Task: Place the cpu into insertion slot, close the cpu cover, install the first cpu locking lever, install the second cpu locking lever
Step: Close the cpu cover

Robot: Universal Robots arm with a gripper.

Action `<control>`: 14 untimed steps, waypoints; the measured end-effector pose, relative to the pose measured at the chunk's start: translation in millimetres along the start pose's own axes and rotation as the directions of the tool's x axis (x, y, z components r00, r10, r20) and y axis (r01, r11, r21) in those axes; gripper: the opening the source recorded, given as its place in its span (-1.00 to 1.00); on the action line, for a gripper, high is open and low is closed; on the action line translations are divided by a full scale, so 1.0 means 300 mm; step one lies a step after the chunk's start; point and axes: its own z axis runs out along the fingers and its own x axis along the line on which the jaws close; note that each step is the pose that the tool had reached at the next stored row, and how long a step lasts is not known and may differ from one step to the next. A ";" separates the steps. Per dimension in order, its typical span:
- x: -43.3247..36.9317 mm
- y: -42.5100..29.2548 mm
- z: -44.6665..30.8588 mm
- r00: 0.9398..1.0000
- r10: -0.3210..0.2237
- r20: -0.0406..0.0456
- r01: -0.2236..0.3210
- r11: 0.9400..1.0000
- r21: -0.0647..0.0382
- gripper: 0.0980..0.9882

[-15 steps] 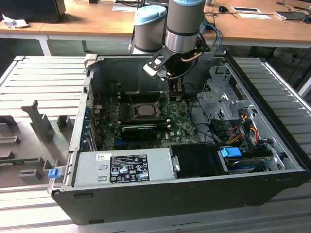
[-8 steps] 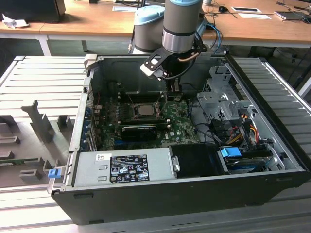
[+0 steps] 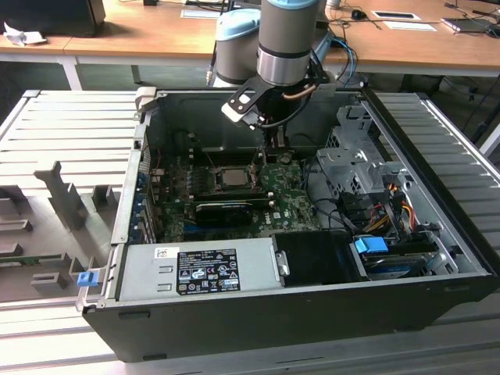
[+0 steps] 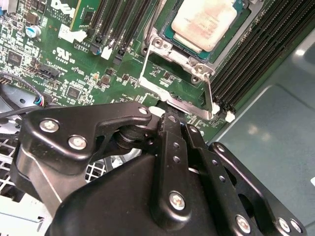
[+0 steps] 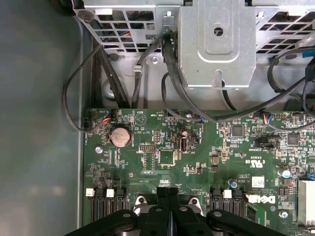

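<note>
Closest to the lens in the second wrist view, your end effector (image 4: pixel 173 123) has its fingers pressed together with no gap showing. The tips sit right at the free edge of the cpu cover (image 4: pixel 209 98) — I cannot tell whether they pinch that edge or only touch it. The cover stands swung open off the socket, with green circuit board (image 4: pixel 98 64) showing through its square cut-out, so the step in hand looks like closing it. Just beyond, the cpu (image 4: pixel 205 22) lies silver face up in the insertion slot (image 4: pixel 197 66), apparently flat and square to the rim. In the exterior view it sits at the centre of the frame, with the arm coming down just to the exterior view's right of it. To do this well, I'd judge you should carry the cover's edge round its hinge in an arc rather than push straight — a thin plate could slip off closed tips. Keep the fingers off the chip and the memory slots (image 4: pixel 251 56) beside the socket. Farther off, the long black card (image 3: pixel 223 209) lies apart from the work.
</note>
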 end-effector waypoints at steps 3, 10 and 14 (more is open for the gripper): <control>0.000 -0.007 0.000 1.000 0.000 0.000 0.000 1.000 0.000 -0.98; 0.000 -0.033 -0.001 1.000 0.000 0.000 0.000 1.000 0.000 -0.98; 0.000 -0.037 -0.001 1.000 0.000 0.000 0.000 1.000 0.000 -0.98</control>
